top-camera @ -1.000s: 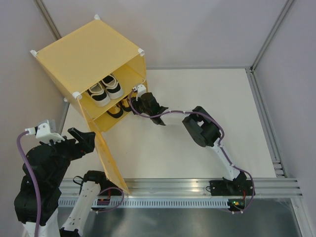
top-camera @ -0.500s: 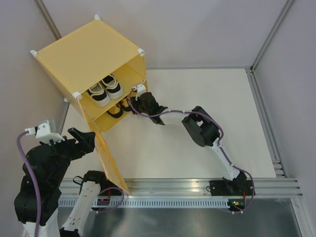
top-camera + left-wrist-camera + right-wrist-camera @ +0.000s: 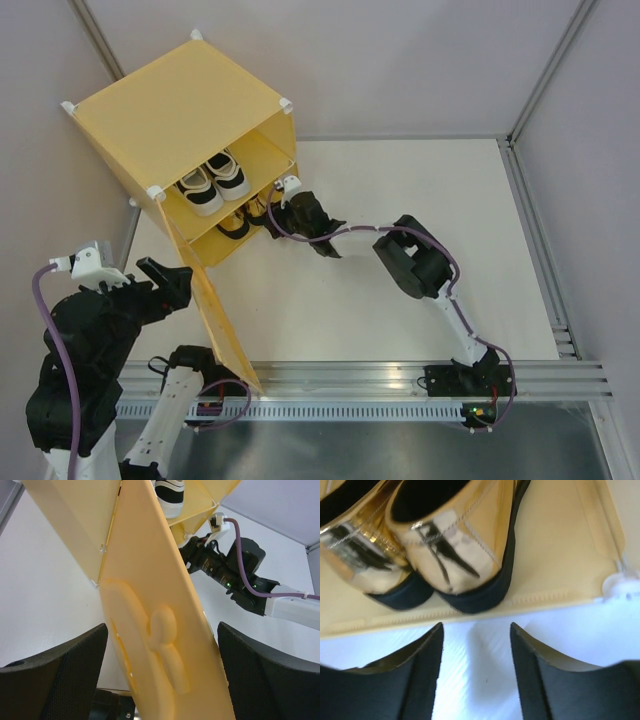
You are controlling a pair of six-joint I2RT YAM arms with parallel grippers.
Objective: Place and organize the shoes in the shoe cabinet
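The yellow shoe cabinet (image 3: 180, 110) stands at the far left with its door (image 3: 222, 330) swung open. Two white-and-black sneakers (image 3: 212, 181) sit on the inner shelf. Two gold slip-ons (image 3: 445, 540) sit side by side on the cabinet floor, heels toward the opening; from above they show partly (image 3: 240, 222). My right gripper (image 3: 476, 630) is open and empty just outside the cabinet's front edge, behind the right slip-on's heel; it also shows from above (image 3: 285, 205). My left gripper (image 3: 162, 675) is open, its fingers either side of the door (image 3: 160, 630), not touching it.
The white table (image 3: 400, 200) stretches to the right of the cabinet. Grey walls stand behind and at both sides. A metal rail (image 3: 400, 385) runs along the near edge by the arm bases. The right arm's purple cable (image 3: 330, 235) loops beside the cabinet opening.
My right gripper has drawn back a little from the cabinet opening. The left arm and the door have not moved.
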